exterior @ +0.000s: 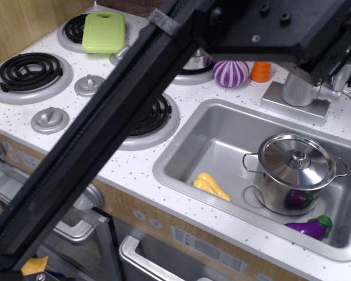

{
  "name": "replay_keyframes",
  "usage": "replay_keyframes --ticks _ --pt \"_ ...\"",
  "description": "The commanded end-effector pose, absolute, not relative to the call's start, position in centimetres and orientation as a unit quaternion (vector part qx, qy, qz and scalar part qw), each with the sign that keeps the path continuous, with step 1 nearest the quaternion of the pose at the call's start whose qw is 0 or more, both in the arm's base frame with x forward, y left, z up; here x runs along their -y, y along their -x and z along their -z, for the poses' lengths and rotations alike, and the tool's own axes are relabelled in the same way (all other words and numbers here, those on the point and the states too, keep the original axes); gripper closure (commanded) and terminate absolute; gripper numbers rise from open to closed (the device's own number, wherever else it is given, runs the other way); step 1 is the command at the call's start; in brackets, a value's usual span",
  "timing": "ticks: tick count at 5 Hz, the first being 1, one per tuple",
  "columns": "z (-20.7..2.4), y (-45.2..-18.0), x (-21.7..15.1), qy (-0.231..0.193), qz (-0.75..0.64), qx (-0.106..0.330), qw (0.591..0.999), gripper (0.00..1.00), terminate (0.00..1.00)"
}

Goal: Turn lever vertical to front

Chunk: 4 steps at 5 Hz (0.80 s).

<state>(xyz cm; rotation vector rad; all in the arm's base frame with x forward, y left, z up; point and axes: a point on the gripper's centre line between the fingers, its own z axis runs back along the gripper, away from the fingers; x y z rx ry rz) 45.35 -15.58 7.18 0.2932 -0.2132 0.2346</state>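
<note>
The faucet's thick silver body (297, 88) stands on its square base behind the sink, at the upper right. The lever (330, 91) shows as a small silver stub on the body's right side, and its slim rod runs up and right under the black gripper. My gripper (342, 55) hangs right over the lever at the top right edge. Its fingers are dark, partly cut off by the frame, and merge with the arm. I cannot tell whether they are closed on the rod.
The black arm (123, 111) crosses the view diagonally. The sink (222, 140) holds a lidded steel pot (293, 172), a yellow toy (209, 186) and a purple eggplant (309, 227). A striped purple onion (230, 73), an orange toy (260, 71), a green board (104, 32), burners and knobs lie on the counter.
</note>
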Motion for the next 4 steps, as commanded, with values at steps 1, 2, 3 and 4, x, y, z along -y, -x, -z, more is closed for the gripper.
replay_keyframes --ticks 1,2,3,4 --pt "-10.4 -42.6 16.6 -0.128 -0.136 0.100 0.977 1.00 0.00" --pt "-9.3 -41.6 16.7 -0.102 -0.145 0.090 0.980 1.00 0.00" --pt "-8.1 -40.7 16.9 -0.093 -0.149 0.083 0.981 1.00 0.00" --pt "-6.9 -40.4 16.5 -0.085 -0.147 0.084 0.982 1.00 0.00"
